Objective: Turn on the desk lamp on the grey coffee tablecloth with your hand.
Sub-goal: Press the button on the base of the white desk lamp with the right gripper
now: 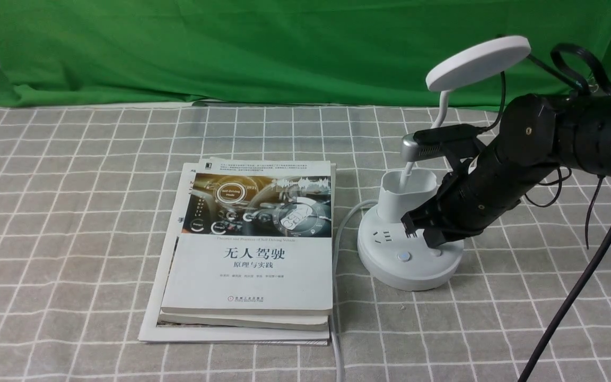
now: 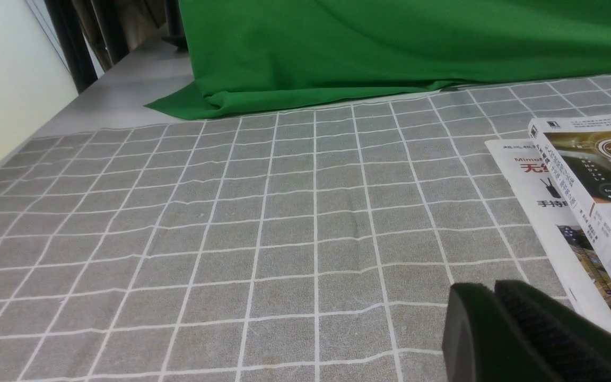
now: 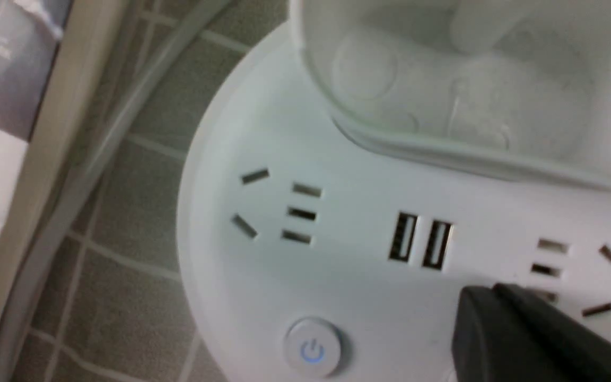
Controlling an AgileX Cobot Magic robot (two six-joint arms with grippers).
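Observation:
The white desk lamp (image 1: 409, 254) stands on the grey coffee tablecloth (image 1: 72, 212) at the right, its disc head (image 1: 478, 62) raised on a thin neck above a small cup holder (image 1: 407, 193). The head looks unlit. My right gripper (image 1: 435, 239) is shut, with its tip down on the round base beside the right button. In the right wrist view the shut tip (image 3: 491, 297) sits over the base near the right sockets, and the power button (image 3: 312, 347) with a blue symbol lies apart from it. My left gripper (image 2: 488, 292) is shut and empty above the cloth.
A stack of books (image 1: 247, 249) lies left of the lamp, and its edge shows in the left wrist view (image 2: 581, 175). The lamp's white cord (image 1: 337, 254) runs between books and base toward the front. A green cloth (image 1: 284, 48) hangs at the back.

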